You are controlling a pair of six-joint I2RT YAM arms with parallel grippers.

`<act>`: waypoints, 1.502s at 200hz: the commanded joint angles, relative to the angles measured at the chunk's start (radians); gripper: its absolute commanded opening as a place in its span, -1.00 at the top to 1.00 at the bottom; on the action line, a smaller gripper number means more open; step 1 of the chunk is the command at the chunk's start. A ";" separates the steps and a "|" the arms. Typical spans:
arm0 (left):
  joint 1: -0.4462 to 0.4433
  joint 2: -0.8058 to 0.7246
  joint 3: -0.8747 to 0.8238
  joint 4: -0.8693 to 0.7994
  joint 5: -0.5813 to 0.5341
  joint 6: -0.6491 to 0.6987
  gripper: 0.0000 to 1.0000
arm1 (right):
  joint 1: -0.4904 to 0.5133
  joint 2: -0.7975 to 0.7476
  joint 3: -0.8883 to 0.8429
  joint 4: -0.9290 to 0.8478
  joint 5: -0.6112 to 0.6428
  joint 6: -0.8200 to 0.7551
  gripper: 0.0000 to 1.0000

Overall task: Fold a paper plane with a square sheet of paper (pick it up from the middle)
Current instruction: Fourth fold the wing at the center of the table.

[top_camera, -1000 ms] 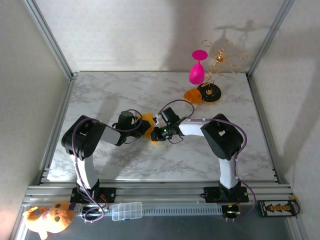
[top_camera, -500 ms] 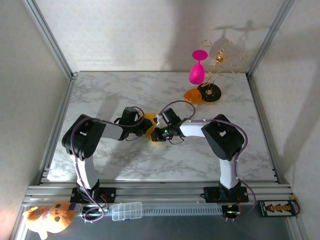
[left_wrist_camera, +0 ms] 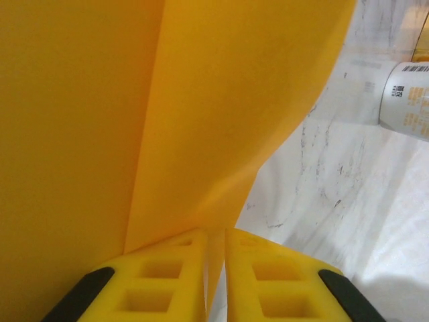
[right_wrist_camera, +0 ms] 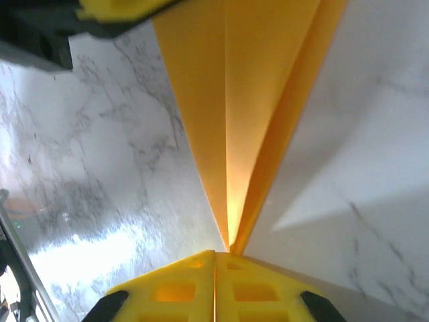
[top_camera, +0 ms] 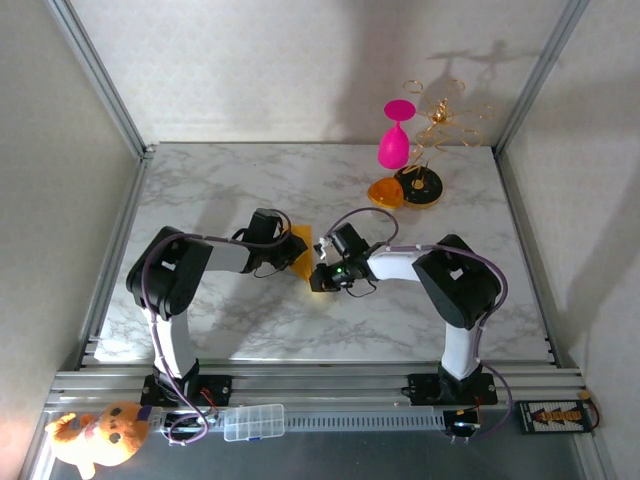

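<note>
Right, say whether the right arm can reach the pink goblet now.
Probably not right now: the right gripper is shut on the folded paper, with the left gripper part open at it. The pink goblet stands at the far edge, with an orange bowl just in front.

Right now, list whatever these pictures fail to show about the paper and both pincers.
Top external: the paper is mostly covered by the left pincer and right pincer; its fold shape is unclear.
Left wrist: the paper runs off the top and left edges; a white container is cut by the right edge, its label too blurred to read.
Right wrist: the paper's far end is cut off by the top edge.
</note>
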 commanded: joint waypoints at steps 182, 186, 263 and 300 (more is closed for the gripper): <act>-0.023 -0.002 -0.102 -0.059 -0.101 -0.147 0.76 | 0.015 0.082 0.141 -0.023 0.207 0.066 0.89; -0.024 -0.006 -0.102 -0.060 -0.101 -0.146 0.76 | 0.015 0.084 0.140 -0.031 0.214 0.064 0.89; -0.017 -0.176 -0.036 -0.095 -0.078 0.057 0.51 | 0.001 0.045 0.028 -0.144 0.218 -0.069 0.89; -0.026 -0.185 -0.059 -0.104 -0.076 0.175 0.59 | -0.006 0.024 0.007 -0.179 0.153 -0.158 0.88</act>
